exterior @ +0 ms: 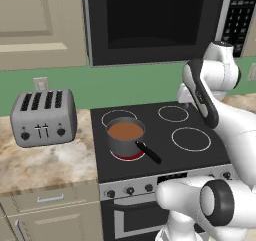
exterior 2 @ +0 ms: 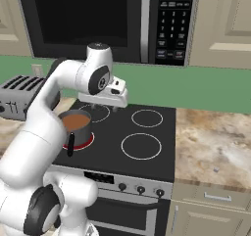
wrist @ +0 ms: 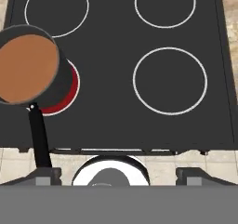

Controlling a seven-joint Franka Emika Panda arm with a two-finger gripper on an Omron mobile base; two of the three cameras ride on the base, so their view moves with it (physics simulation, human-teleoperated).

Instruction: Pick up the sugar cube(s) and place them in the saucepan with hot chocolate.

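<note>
The saucepan [exterior: 125, 140] is seen on the glowing red burner [wrist: 65, 97] at the stove's [exterior 2: 147, 154] front left, its black handle [exterior: 148, 152] pointing toward 5 o'clock in the left base view. It is filled with the hot chocolate [wrist: 25, 69], found at 9 o'clock in the hand view. The tool [wrist: 118, 174] is held above the stove's middle, its fingertips [wrist: 44, 175] spread wide apart and nothing held. A toaster [exterior: 43, 117] is set on the countertop [exterior: 45, 162] at the saucepan's 9 o'clock.
</note>
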